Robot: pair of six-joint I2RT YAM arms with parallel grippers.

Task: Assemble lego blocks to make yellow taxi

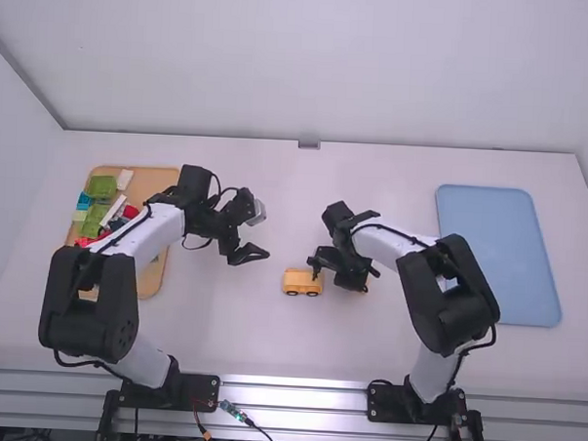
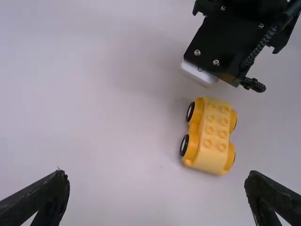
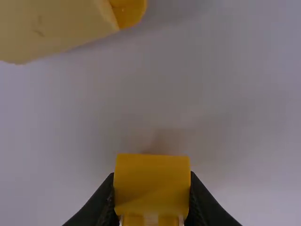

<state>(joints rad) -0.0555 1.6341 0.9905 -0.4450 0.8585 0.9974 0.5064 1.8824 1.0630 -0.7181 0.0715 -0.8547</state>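
The left tool (image 1: pixel 250 254) hangs over the white worktop (image 1: pixel 211 324) with its fingers spread and nothing between them. Just beside the right tool (image 1: pixel 355 282) sits the yellow plastic car base with black wheels and studs on top (image 1: pixel 302 281), upright on the worktop. That right tool is pinching a small yellow plastic block (image 3: pixel 152 181). Over to the left, a light wooden tray (image 1: pixel 153 281) carries green, red, teal and white blocks; well apart, on the right, lies a blue tray (image 1: pixel 502 259).
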